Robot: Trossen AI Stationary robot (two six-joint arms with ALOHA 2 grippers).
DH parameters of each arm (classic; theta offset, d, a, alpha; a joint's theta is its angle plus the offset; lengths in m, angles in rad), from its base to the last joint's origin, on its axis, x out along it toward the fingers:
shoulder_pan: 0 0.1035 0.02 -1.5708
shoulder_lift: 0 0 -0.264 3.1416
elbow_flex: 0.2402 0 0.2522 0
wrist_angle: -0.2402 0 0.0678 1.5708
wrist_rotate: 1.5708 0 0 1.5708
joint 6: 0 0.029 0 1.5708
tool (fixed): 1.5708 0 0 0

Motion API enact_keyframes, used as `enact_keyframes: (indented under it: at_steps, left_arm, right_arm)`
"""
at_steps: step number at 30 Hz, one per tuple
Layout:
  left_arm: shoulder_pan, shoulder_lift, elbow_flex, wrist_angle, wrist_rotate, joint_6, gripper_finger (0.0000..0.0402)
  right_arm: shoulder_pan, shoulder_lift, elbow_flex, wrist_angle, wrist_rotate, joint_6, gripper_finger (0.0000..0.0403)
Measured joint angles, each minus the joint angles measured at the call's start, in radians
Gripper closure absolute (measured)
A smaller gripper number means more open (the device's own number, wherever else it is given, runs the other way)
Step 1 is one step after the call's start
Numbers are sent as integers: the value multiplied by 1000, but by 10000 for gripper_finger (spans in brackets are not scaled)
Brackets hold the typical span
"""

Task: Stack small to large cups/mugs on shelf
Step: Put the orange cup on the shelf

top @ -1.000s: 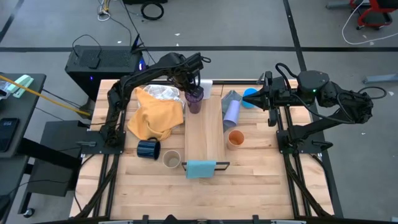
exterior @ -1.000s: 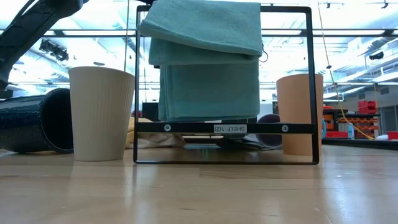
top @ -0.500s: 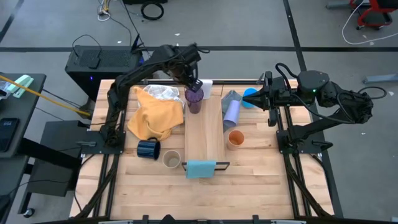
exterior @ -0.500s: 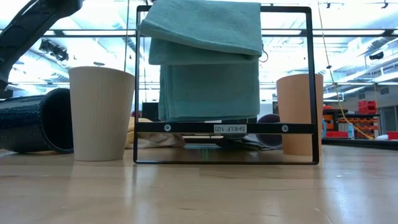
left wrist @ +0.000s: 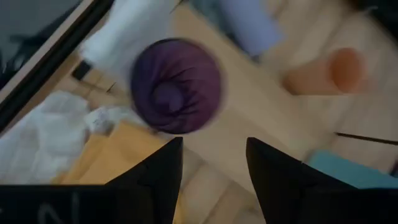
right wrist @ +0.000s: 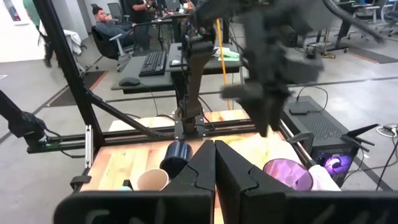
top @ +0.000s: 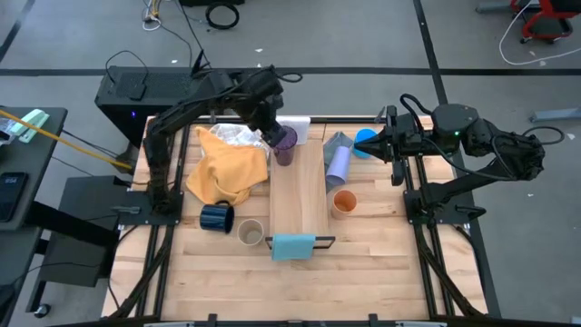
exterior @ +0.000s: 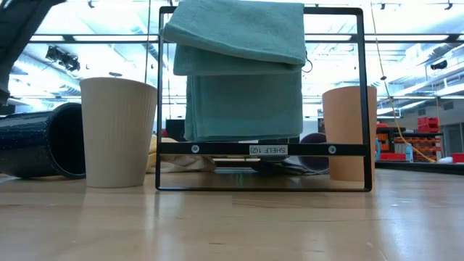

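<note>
High view: left gripper [top: 270,134] hung high above the far end of the shelf [top: 300,195], fingers spread, nothing between them. Dark purple tumbler [top: 284,143] stood upright on the shelf's far end, beside and below the gripper, free of the fingers; left wrist view looked down into its mouth past the open fingers [left wrist: 152,174]. Right gripper [top: 374,143] waited at the table's right edge near the bright blue mug [top: 364,143], fingers pressed together, empty. Lavender cup [top: 338,161] lay on its side right of the shelf.
</note>
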Motion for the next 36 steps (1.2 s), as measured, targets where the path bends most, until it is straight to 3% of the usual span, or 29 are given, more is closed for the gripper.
enact_keyframes:
  at_steps: [6, 11, 14, 20, 23, 30, 36]
  left_arm:
    - [-170, -89, 0, 288, -24, 11, 225]
    - [-364, -129, 1, 668, -175, 143, 226]
    - [-448, -131, 0, 814, -221, 215, 230]
    - [-502, -125, -27, 842, -244, 217, 230]
    - [-515, -123, -86, 878, -255, 209, 234]
    - [-553, -123, -267, 1131, -264, 206, 251]
    - [-553, -126, -394, 1159, -272, 154, 266]
  right_arm:
    - [0, 0, 0, 0, 0, -20, 394]
    - [-2, 0, 0, 4, 0, -28, 394]
    - [-2, 0, 0, 7, 0, -33, 394]
    - [-2, -4, 0, 15, 0, -38, 394]
    - [-2, -13, 0, 15, 0, -44, 394]
    - [-2, -54, 0, 17, 0, -31, 394]
    - [-2, -104, 0, 15, 0, -20, 394]
